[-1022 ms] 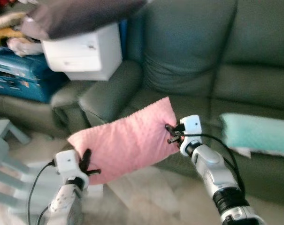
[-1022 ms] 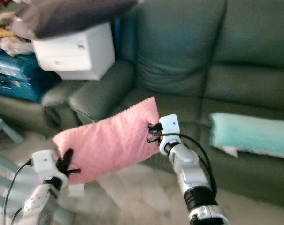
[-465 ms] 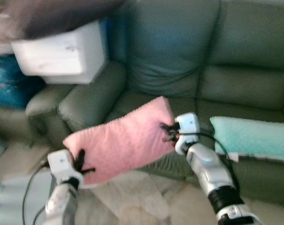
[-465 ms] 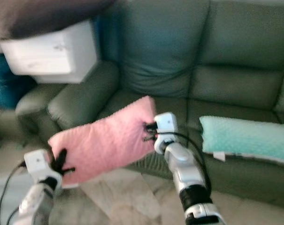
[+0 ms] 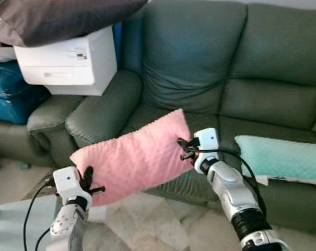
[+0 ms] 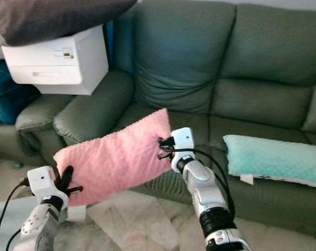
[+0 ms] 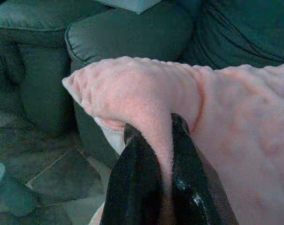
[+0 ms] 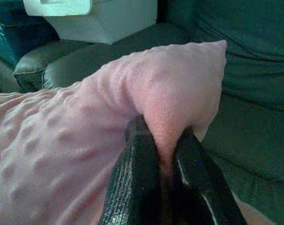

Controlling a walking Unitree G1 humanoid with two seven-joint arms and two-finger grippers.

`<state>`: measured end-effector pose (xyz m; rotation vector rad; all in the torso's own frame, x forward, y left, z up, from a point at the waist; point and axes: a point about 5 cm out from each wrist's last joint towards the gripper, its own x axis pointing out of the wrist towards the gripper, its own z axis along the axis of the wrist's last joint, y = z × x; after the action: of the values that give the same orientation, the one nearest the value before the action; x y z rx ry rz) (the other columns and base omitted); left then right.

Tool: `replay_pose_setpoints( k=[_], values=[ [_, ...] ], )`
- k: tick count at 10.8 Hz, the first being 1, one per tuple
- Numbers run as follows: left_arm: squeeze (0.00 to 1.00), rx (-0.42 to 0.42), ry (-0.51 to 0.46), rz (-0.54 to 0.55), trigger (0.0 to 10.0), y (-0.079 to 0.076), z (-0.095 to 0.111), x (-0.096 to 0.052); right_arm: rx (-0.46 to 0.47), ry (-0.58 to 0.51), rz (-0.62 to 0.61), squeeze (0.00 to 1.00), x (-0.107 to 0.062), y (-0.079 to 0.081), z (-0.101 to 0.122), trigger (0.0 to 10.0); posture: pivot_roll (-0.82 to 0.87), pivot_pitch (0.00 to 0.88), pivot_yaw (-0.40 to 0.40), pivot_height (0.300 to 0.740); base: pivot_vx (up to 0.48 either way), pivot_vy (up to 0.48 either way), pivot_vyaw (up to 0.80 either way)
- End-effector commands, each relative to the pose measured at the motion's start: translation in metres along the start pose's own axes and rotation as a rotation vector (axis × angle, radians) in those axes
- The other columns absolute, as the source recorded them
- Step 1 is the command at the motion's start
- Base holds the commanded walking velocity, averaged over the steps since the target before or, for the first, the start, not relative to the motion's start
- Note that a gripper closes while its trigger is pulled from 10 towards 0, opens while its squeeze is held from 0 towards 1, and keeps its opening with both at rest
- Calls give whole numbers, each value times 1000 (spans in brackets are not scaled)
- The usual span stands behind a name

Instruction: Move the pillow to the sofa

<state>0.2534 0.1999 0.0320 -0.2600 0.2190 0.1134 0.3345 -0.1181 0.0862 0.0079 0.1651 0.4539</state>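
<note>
1. The head camera swings rightward along the sofa [image 5: 199, 78] and its blur clears; more of the seat and back cushions comes into view.
2. The white printer [image 5: 69, 60] and blue boxes [image 5: 9, 97] shift toward the frame's left edge.
3. The teal cushion [image 6: 275, 159] shows at greater length.
4. The pink pillow [image 5: 131, 157] sits slightly nearer the seat front.

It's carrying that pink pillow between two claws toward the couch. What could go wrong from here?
Each claw pinches only a small fold of the pink pillow: the left claw at one end, the right claw at the other. Plush fabric might slip out, dropping one end to the floor. The pillow also hangs in front of the sofa seat, so it may catch the seat's front edge unless lifted.
</note>
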Motion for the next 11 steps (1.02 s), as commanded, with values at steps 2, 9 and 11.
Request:
replay_pose_setpoints(
  k=[2,9,11],
  values=[
    [0,24,-8,-7,10000,-2,4,3,-6,-24,-23,0,0,-6,7,10000,-207,45,49,740,0,0,-775],
    [0,45,1,-15,10000,-1,6,5,-2,-25,-29,0,0,-6,7,10000,-205,37,51,740,0,0,-769],
    [0,46,1,-11,10000,0,6,5,-2,-33,-23,0,2,-4,9,10000,-202,35,52,740,0,0,-384]
  ],
)
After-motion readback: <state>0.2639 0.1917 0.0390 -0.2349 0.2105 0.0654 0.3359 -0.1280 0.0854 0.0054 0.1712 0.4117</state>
